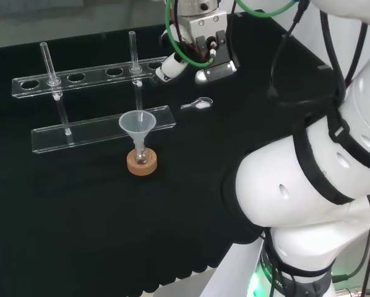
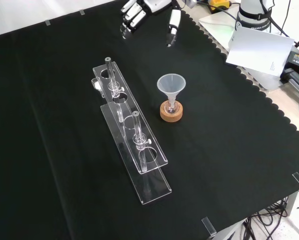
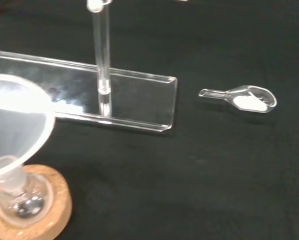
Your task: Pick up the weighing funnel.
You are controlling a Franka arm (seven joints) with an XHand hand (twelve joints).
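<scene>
Hand (image 1: 200, 37) hangs above the far side of the cloth (image 1: 80, 235) in the head view, at the top edge in the front view (image 2: 144, 6); fingers (image 2: 131, 17) look relaxed and spread apart from the thumb, as far as the front view lets me judge; nothing between them.

Weighing funnel (image 1: 197, 105) lies flat on the cloth, not touched by the hand; head view puts it just right of the near end of the rack's (image 1: 104, 130) lower plate, nearer the camera than the hand; wrist view shows it plainly (image 3: 244, 98): stem towards the rack's end (image 3: 139, 100), a small heap of white powder (image 3: 249, 103) in the bowl; a gap of bare cloth between stem tip and rack.

Clear plastic rack (image 2: 134, 145) runs lengthwise; two tubes (image 1: 133, 55) upright in it, one toward each end.

Funnel (image 1: 135, 125) stands mouth up, stem in a small flask (image 3: 17, 202) on a cork ring (image 1: 141, 163); this set stands in front of the rack in the head view, to its right in the front view (image 2: 171, 85); well apart from the weighing funnel; clear of the hand.
</scene>
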